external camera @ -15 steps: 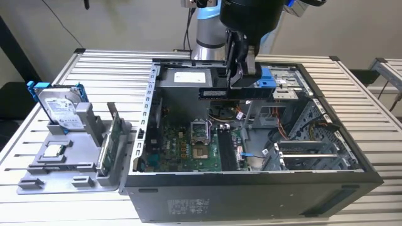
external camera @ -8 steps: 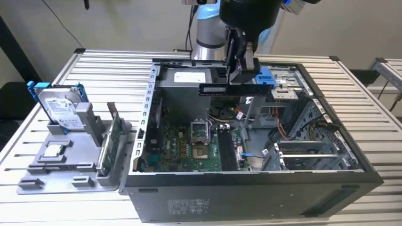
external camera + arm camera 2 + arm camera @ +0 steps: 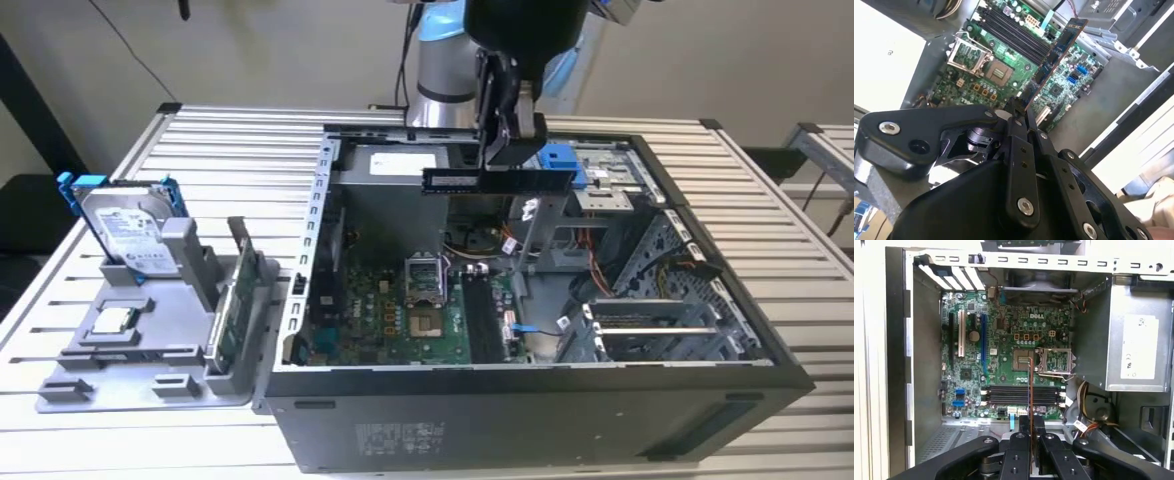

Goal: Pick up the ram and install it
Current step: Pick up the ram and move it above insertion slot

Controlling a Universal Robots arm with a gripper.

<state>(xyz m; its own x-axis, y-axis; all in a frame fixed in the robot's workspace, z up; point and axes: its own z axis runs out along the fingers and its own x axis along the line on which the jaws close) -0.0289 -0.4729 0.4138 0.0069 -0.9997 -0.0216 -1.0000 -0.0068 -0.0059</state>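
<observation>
— Exterior view first: which step is this?

— Carrying, I'd judge. The long, thin, dark bluish-green ram stick (image 3: 501, 181) hangs level in the air over the open black metal computer case (image 3: 534, 425). It sits toward twelve o'clock from the green motherboard (image 3: 387, 315). It is picked up but not yet seated.

— And the fingers?

— The black fingers (image 3: 1023, 427) are pinching the stick's upper edge near its middle. In the first wrist view it shows edge-on, running straight out from between them.

— What would seating call for?

— In that view the black memory slots (image 3: 1021, 396) run across the stick's line. So I reckon it needs a quarter turn to line up, then a square, straight press into one slot. A skewed entry could jam the contacts.
</observation>
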